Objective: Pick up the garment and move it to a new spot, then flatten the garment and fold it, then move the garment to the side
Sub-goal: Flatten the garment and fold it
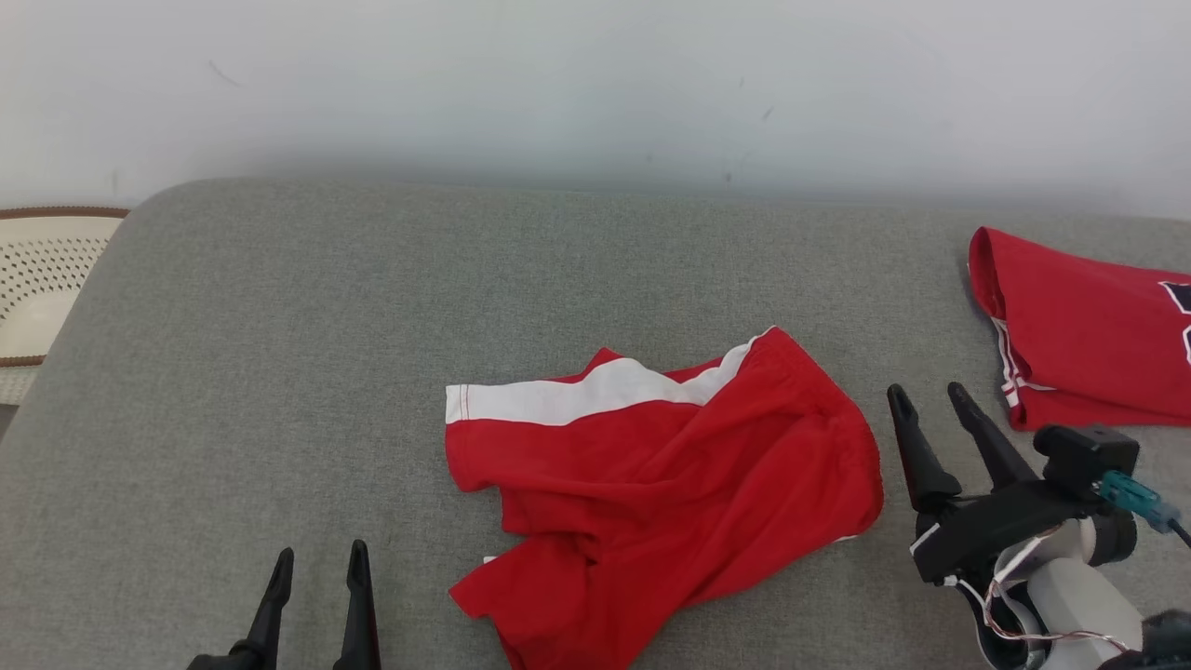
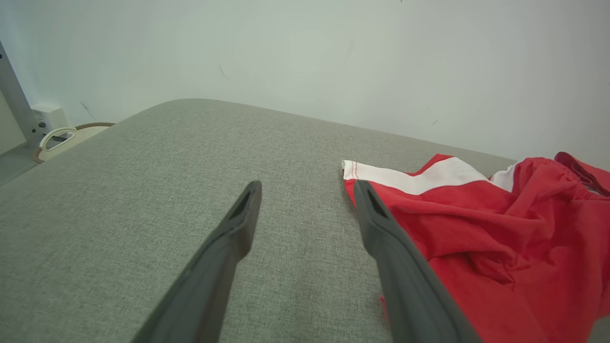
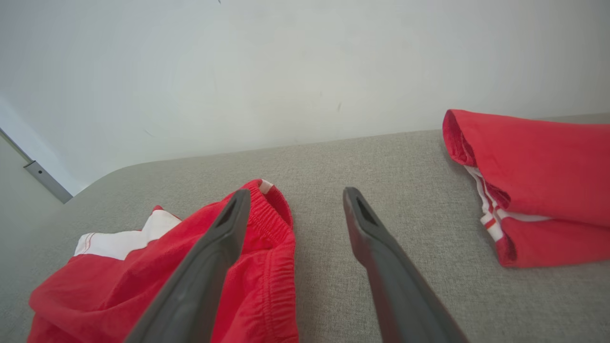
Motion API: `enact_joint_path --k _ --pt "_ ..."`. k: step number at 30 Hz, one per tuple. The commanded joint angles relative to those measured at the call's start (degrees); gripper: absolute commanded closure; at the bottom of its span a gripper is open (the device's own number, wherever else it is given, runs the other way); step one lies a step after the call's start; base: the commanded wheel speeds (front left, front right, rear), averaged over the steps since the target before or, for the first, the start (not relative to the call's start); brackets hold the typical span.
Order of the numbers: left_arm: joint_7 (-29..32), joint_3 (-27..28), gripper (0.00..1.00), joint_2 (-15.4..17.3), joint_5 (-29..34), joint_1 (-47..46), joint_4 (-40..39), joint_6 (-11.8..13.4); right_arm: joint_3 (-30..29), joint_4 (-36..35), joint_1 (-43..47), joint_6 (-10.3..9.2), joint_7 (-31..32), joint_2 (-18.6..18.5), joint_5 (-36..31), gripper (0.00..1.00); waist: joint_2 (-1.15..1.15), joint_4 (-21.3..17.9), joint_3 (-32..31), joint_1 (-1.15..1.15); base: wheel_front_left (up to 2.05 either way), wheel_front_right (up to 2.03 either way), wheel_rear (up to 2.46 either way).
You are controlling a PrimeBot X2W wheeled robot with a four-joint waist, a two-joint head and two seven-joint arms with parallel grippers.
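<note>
Crumpled red shorts (image 1: 670,456) lie mid-bench (image 1: 279,326) between two spread, empty grippers: left gripper (image 1: 321,551) near-left, right gripper (image 1: 926,391) just right. To flatten, pinch waistband and white-striped hem, then draw apart evenly.

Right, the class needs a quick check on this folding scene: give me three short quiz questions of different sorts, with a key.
1. True or false: the right gripper is clamped on the crumpled red shorts.
2. Where does the folded red garment lie on the grey cushion? A) at the robot's left B) at the robot's right C) on top of the shorts
3. Fill in: the jaws of the left gripper stand ____.
Key: 1 false, it stands open beside the shorts; 2 B; 3 open.
</note>
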Motion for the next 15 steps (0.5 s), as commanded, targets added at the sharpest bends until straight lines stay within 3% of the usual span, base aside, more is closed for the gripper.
enact_joint_path --k 1,5,15 --pt "-0.3 0.0 0.00 0.0 -0.5 0.8 -0.2 0.1 -3.5 -3.6 2.6 0.01 -0.3 0.7 -3.7 0.00 0.00 0.1 -0.1 0.00 0.00 0.00 0.00" --pt "-0.3 0.3 0.00 0.0 -0.1 1.0 -0.7 0.2 -11.0 -11.3 8.8 0.01 -0.2 3.8 -10.2 0.00 0.00 0.2 -0.3 0.00 0.00 0.00 0.00" --pt "-0.3 0.7 0.00 0.0 0.7 1.4 -1.6 -0.2 -18.5 -21.3 18.1 0.01 -0.3 9.9 -21.7 0.00 0.00 -0.2 -0.4 0.00 0.00 0.00 0.00"
